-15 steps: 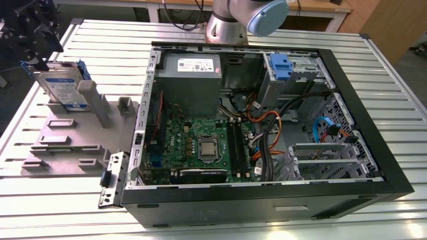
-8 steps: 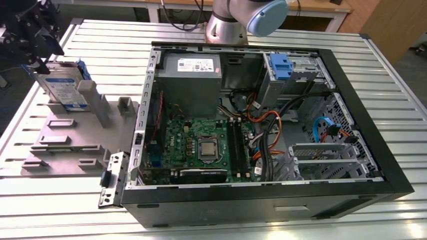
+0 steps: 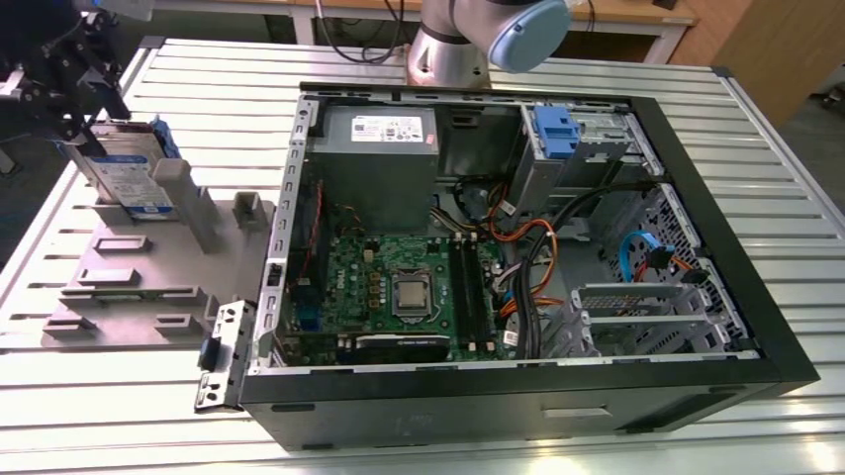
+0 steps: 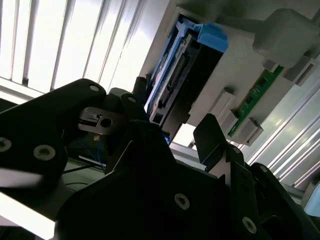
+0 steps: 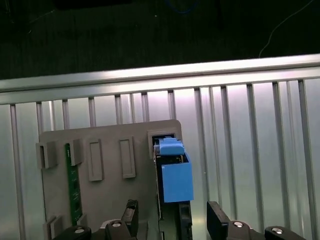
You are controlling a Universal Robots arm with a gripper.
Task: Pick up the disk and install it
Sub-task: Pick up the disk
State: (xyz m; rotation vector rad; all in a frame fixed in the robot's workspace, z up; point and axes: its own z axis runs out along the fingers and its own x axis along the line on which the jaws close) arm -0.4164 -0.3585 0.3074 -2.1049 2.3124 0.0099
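Observation:
The disk (image 3: 130, 170) is a silver drive with a white-and-blue label and blue rails. It stands on edge in a slot of the grey fixture (image 3: 133, 287) at the exterior view's left. My gripper (image 3: 82, 124) hangs just above its upper end. In the first wrist view the disk's blue carrier (image 5: 175, 177) lies between my two black fingers (image 5: 131, 214), with a gap on each side. The second wrist view shows the disk (image 4: 172, 80) just beyond the open gripper (image 4: 175, 125).
The open computer case (image 3: 779, 336) lies on the slatted metal table (image 3: 793, 198). Inside are the grey power supply (image 3: 376, 158), the motherboard (image 3: 396, 287) and a metal drive cage with a blue latch (image 3: 555, 129). A green memory stick (image 5: 74, 185) sits in the fixture.

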